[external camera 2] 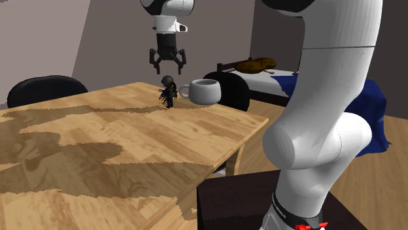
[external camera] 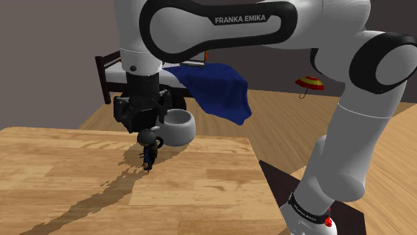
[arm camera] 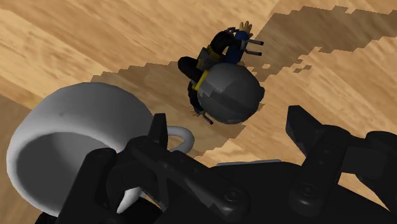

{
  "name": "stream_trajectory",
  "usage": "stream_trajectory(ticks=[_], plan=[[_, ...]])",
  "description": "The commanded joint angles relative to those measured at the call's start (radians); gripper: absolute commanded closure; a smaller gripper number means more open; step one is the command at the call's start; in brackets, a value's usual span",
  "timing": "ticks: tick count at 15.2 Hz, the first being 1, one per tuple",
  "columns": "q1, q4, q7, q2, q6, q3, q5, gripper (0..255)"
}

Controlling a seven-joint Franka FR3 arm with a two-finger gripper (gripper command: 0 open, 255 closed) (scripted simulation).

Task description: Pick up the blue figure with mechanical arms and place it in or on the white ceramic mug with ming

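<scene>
On the wooden table (external camera: 67,173), just beside the handle of the white mug (external camera: 179,127), the small dark-and-blue figure (external camera: 148,148) stands upright. The gripper (external camera: 142,123) hangs directly above it with fingers spread wide; the figure's round head lies below the gap, touching neither finger

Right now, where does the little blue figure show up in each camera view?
Shoulder view: figure stands left of centre on the table, close to the white mug.
Second exterior view: figure upper middle, left of the mug.
Wrist view: figure seen from above, beside the mug's handle.
Shared landmark: the mug.
</scene>
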Motion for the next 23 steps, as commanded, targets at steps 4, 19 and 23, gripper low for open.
stream_trajectory(ticks=[4, 19, 23], plan=[[0.004, -0.037, 0.012, 0.024, 0.058, 0.001, -0.011, 0], [0.004, -0.068, 0.013, 0.027, 0.092, 0.0, -0.013, 255], [0.004, -0.068, 0.013, 0.027, 0.092, 0.0, -0.013, 255]])
